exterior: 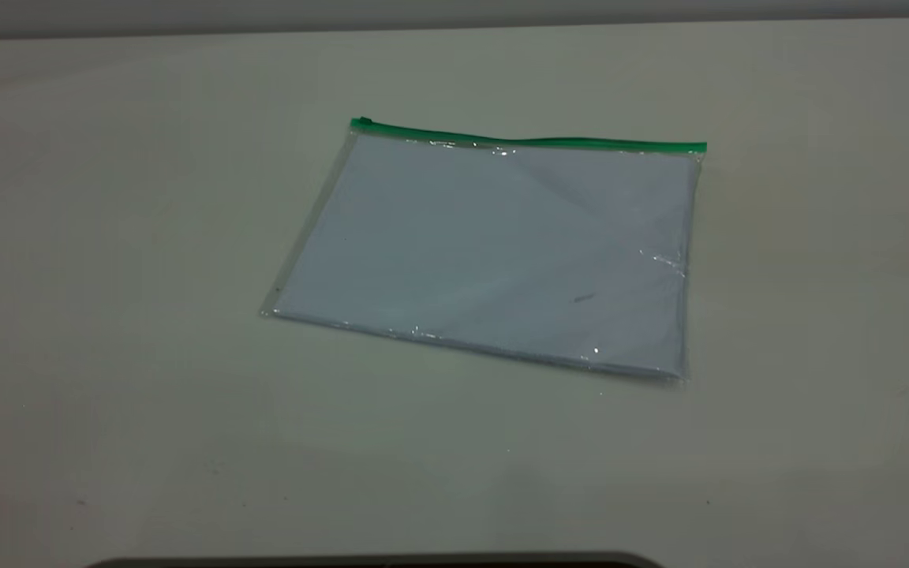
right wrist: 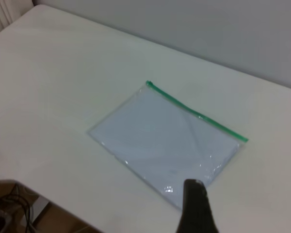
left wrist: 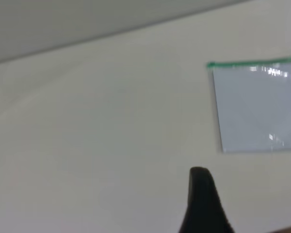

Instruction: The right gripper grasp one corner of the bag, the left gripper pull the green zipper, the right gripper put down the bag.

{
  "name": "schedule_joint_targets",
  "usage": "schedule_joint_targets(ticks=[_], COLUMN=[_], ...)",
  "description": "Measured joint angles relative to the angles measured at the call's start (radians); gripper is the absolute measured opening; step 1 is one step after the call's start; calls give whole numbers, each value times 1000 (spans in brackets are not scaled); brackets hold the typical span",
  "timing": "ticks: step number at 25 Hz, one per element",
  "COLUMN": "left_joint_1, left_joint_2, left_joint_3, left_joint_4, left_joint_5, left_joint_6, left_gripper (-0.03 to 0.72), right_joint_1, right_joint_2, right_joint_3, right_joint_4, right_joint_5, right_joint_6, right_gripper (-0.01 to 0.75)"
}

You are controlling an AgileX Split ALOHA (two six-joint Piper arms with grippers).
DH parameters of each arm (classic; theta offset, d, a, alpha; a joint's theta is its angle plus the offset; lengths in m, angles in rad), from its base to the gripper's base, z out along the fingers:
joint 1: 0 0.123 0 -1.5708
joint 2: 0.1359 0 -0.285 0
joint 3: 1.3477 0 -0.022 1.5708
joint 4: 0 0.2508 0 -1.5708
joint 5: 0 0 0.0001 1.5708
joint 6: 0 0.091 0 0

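Note:
The bag [exterior: 494, 244] lies flat on the white table [exterior: 107, 315], clear plastic with white paper inside. The green zipper [exterior: 533, 142] runs along its far edge, with the slider tab [exterior: 361, 122] at the left end. Neither arm shows in the exterior view. In the left wrist view a black part of the left gripper [left wrist: 201, 194] hangs above bare table, well apart from the bag [left wrist: 259, 107] and its zipper [left wrist: 252, 64]. In the right wrist view a black part of the right gripper [right wrist: 195, 204] is above the table near one bag [right wrist: 169, 141] corner, opposite the zipper [right wrist: 196, 114].
The table's edge and some cables [right wrist: 9, 204] below it show in the right wrist view. A dark strip [exterior: 375, 562] lies at the bottom of the exterior view. A grey wall [exterior: 454, 12] stands behind the table.

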Motion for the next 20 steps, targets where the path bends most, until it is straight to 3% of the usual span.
schedule_joint_targets(ticks=[9,20], left_joint_1=[0,0], left_joint_2=[-422,-618], left_joint_3=[409,678], left_joint_4=[0,-3], left_joint_5=[0,-5], left_joint_6=[-11,-48], left_gripper=[563,563], right_joint_1=[0,0], right_joint_2=[-223,-418], right_joint_3=[273,405], right_joint_4=[-14,-90], right_joint_5=[-3,-38], right_joint_6=[5,76], right_gripper=[578,578])
